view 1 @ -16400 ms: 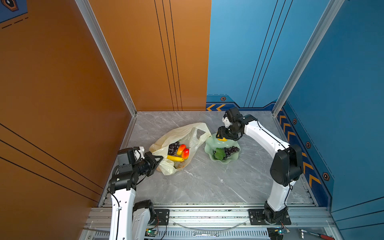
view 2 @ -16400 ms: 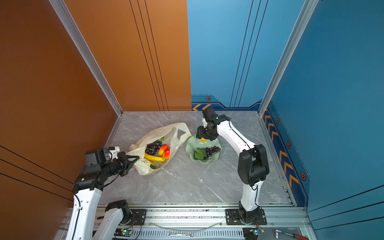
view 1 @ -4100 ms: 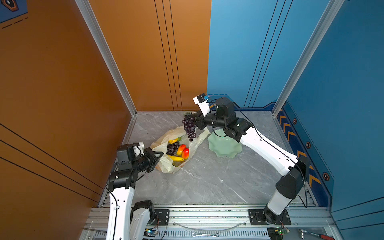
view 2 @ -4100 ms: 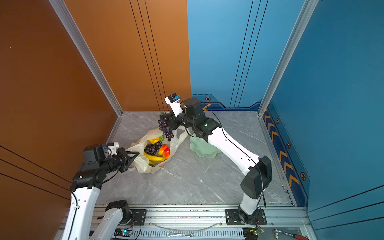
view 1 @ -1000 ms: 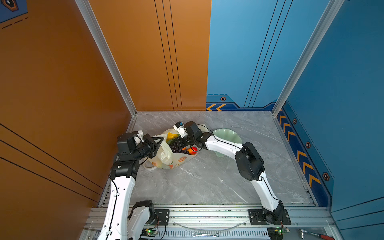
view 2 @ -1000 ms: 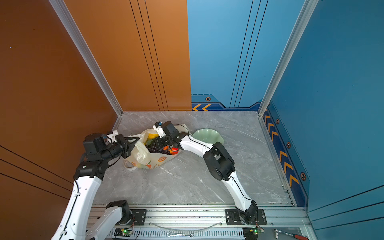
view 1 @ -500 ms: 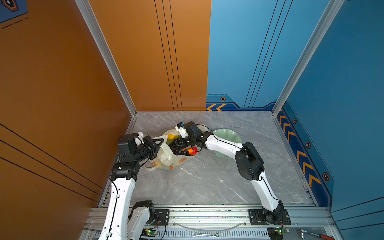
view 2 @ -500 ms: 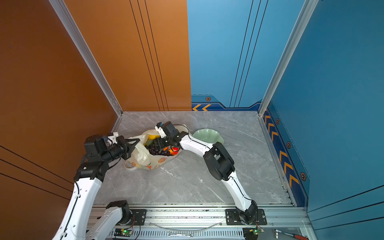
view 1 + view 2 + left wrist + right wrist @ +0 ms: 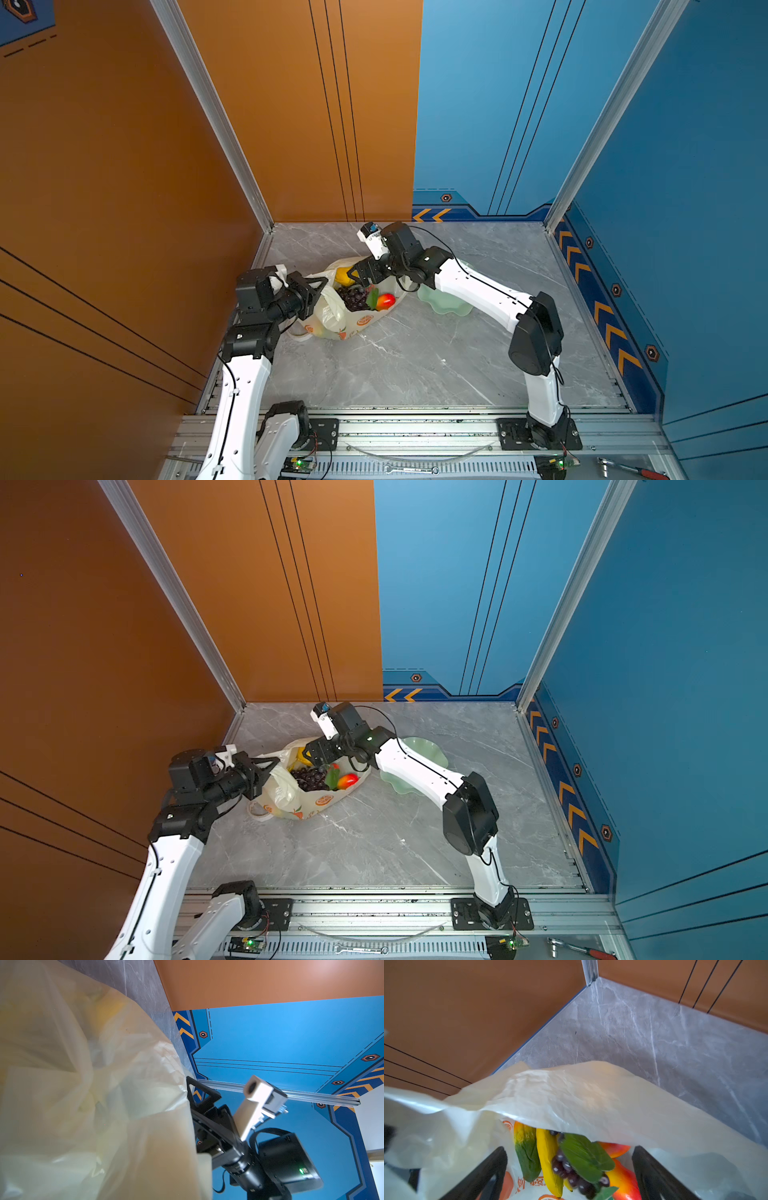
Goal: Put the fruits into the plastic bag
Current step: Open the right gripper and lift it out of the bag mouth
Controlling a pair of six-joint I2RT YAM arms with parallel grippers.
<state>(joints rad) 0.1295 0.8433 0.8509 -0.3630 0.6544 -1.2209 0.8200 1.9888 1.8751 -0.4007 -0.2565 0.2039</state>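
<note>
Plastic bag (image 9: 332,320) (image 9: 291,800): lies on the grey table (image 9: 415,357) toward its left side, mouth gaping upward, orange-slice print on its side wall.
Left fingers (image 9: 319,286): pinched shut on the bag's rim on the side nearest the left arm, holding that edge up. In the left wrist view the cream plastic fills most of the picture.
Right fingers (image 9: 356,280): spread wide over the bag's mouth, gripping nothing. In the right wrist view the two black fingers stand well apart, with fruit lower down between them.
Fruits: every piece that shows sits inside the bag. A dark grape cluster (image 9: 353,298) is in the middle, with a red-yellow mango-like piece (image 9: 385,300) just beside it. A banana (image 9: 548,1157) and a green-yellow piece (image 9: 526,1155) lie partly under a fold of the bag.
Dish (image 9: 446,305): pale green with a wavy edge, on the table just right of the bag, with the right arm passing above it.
</note>
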